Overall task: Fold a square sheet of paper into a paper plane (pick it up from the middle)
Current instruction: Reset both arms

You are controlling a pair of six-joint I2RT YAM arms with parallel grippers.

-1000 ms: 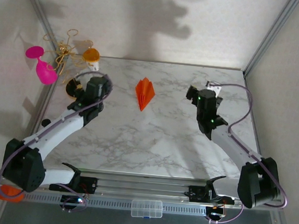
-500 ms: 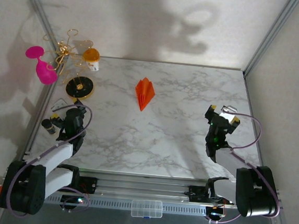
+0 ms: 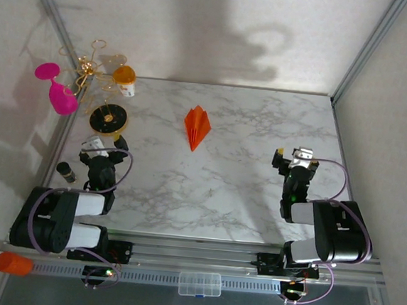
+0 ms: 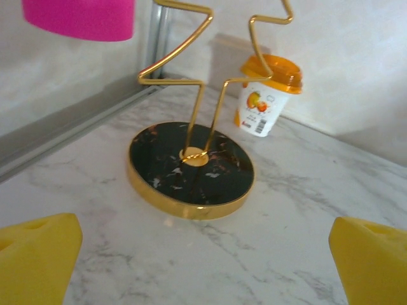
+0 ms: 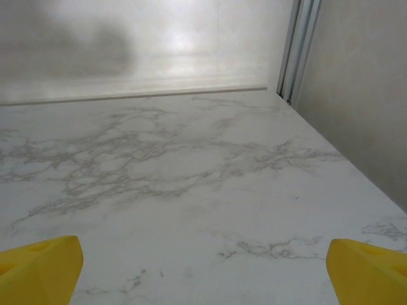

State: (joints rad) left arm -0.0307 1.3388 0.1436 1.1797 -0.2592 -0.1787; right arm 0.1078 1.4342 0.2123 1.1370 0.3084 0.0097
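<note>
The square sheet of paper is folded into an orange paper plane (image 3: 197, 127), a narrow dart lying flat at the back middle of the marble table (image 3: 207, 195) with its point toward me. Neither gripper touches it. My left gripper (image 3: 102, 149) hovers halfway back on the left, well left of the plane, and my right gripper (image 3: 295, 159) halfway back on the right. In the left wrist view the left gripper (image 4: 203, 273) is open, its yellow fingertips (image 4: 38, 254) far apart over bare marble. The right gripper (image 5: 203, 279) is open too, with nothing between its fingertips (image 5: 369, 270).
A gold wire stand on a black-and-gold disc (image 3: 109, 119) (image 4: 191, 168) stands just ahead of the left gripper. Behind it are an orange-and-white cup (image 3: 124, 78) (image 4: 267, 95) and a pink goblet (image 3: 59, 90). A small dark bottle (image 3: 66, 172) stands at the left edge.
Both arms have pulled back from beside the plane a little toward the near edge and folded over their bases. Both grippers stayed open. The plane has not moved.
</note>
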